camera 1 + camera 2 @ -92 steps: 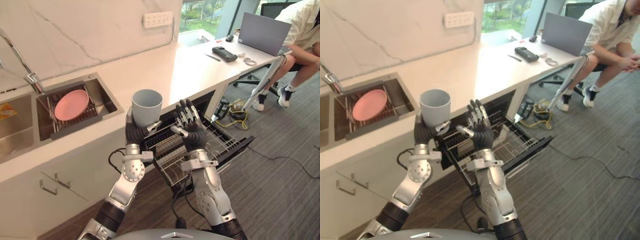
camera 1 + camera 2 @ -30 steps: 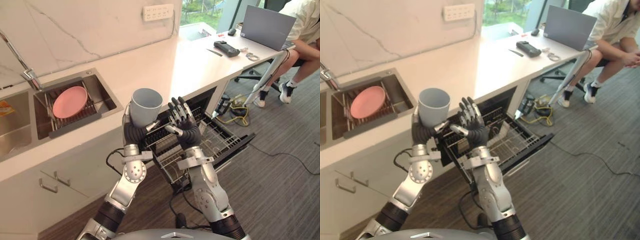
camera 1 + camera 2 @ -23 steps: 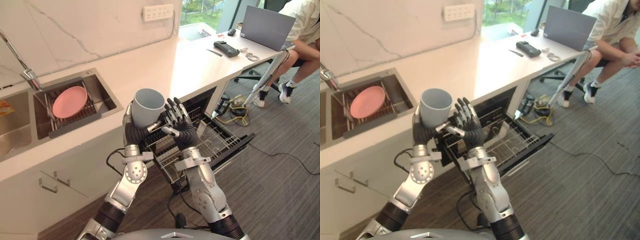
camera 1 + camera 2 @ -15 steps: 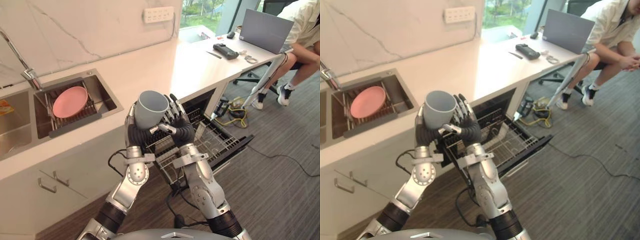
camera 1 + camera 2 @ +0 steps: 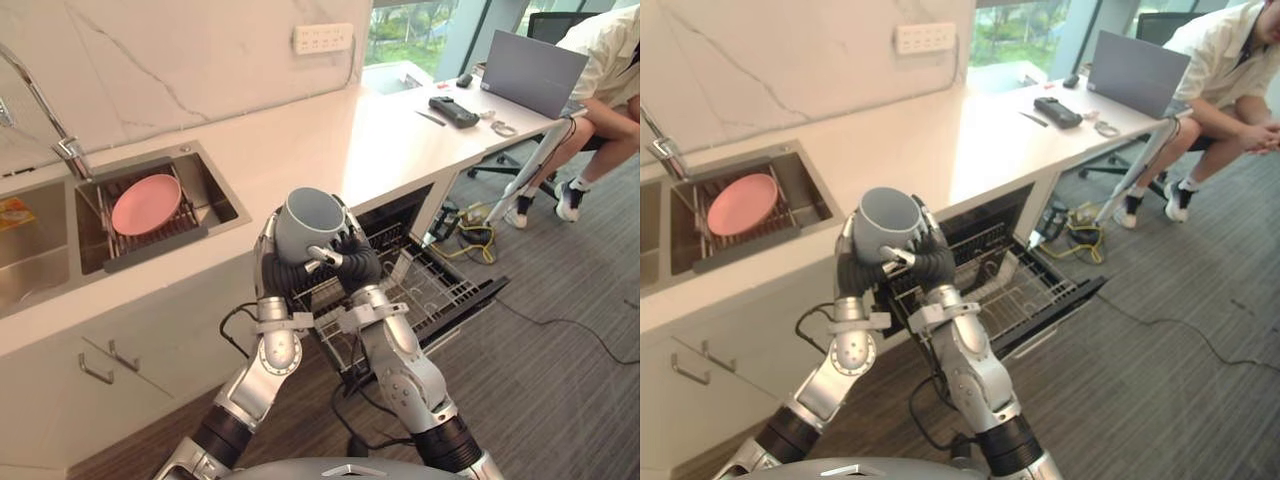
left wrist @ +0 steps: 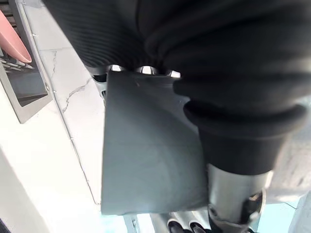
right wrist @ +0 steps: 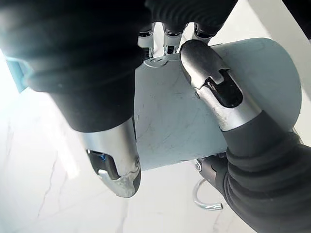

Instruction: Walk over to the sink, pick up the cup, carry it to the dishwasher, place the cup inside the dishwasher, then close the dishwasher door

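Fingers (image 7: 214, 87) of left hand (image 5: 270, 265) and right hand (image 5: 356, 264) both curl round the grey cup (image 5: 308, 218), tilted, at the open dishwasher (image 5: 445, 292): carry looks done, next lower it inside, release.

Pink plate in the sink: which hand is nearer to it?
Left. The left hand grips the cup on the side toward the pink plate; the right hand grips its far side, above the dishwasher rack.

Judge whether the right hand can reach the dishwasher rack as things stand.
Probably yes: the rack is pulled out below the right hand, with nothing between them. But both it and the left hand are curled round the cup.
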Available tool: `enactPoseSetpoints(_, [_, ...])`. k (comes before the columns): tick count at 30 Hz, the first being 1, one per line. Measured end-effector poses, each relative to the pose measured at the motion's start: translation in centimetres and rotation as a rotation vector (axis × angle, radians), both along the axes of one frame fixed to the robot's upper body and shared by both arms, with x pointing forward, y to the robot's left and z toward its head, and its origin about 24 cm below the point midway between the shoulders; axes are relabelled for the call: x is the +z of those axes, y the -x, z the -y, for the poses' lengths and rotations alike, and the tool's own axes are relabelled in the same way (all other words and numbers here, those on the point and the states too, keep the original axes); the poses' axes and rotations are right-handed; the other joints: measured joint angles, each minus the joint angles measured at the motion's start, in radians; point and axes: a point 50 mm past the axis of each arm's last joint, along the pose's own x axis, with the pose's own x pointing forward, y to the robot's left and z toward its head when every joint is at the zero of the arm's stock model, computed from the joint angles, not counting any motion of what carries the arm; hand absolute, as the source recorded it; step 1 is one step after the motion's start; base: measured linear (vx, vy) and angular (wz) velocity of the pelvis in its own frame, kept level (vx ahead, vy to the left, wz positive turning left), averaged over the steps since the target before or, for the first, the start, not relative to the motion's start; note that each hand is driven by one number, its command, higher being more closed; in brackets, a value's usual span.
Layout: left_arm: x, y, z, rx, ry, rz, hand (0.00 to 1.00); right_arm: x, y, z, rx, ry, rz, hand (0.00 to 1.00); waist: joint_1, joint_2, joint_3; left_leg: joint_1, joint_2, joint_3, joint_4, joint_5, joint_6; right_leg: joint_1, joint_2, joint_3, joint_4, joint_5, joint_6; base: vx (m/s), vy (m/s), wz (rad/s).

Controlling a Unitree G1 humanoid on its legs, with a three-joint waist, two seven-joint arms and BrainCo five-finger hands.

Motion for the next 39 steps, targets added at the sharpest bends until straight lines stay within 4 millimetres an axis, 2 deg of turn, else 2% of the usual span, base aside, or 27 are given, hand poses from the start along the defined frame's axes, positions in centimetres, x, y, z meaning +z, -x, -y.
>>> enactPoseSetpoints(10, [-0.2, 0.2, 0.7, -0.027, -0.024, 0.002, 1.00, -0.6, -0.4, -0.1, -0.018, 0.021, -0.052, 0.00, 0.001, 0.001, -0.016, 0.001, 0.000, -0.002, 0.000, 0.004, 0.000, 0.002, -0.001, -0.006, 0.000, 0.000, -0.003, 0.00, 0.000, 0.00])
enactPoseSetpoints(16, [0.3, -0.2, 0.7, -0.021, -0.022, 0.029, 1.00, 0.1, -0.8, -0.3, -0.012, 0.030, -0.033, 0.00, 0.002, 0.002, -0.016, 0.002, 0.000, -0.003, -0.002, 0.008, 0.000, 0.003, -0.002, -0.010, 0.000, 0.002, -0.005, 0.00, 0.000, 0.00])
enactPoseSetpoints(26, [0.1, -0.2, 0.6, -0.014, -0.030, 0.025, 1.00, 0.1, -0.9, -0.6, -0.010, 0.042, -0.045, 0.00, 0.003, 0.001, -0.018, 0.005, 0.000, -0.021, -0.009, 0.017, 0.000, 0.014, -0.006, -0.044, 0.000, 0.003, -0.006, -0.01, -0.004, 0.05])
enactPoseSetpoints(31, [0.1, -0.2, 0.4, 0.008, -0.035, 0.033, 1.00, 0.2, -1.1, -0.9, 0.003, 0.055, -0.043, 0.00, 0.011, -0.002, -0.021, 0.009, -0.002, -0.030, -0.033, 0.034, -0.001, 0.015, -0.005, -0.054, 0.000, 0.004, -0.007, -0.02, -0.007, 0.06])
enactPoseSetpoints(39, [-0.2, 0.0, -0.5, 0.144, -0.116, 0.091, 1.00, 0.9, -1.6, -2.2, 0.042, 0.079, -0.014, 0.00, 0.014, -0.003, -0.022, 0.010, -0.003, -0.032, -0.035, 0.039, -0.001, 0.016, -0.006, -0.056, 0.000, 0.002, -0.007, 0.00, 0.000, 0.00])
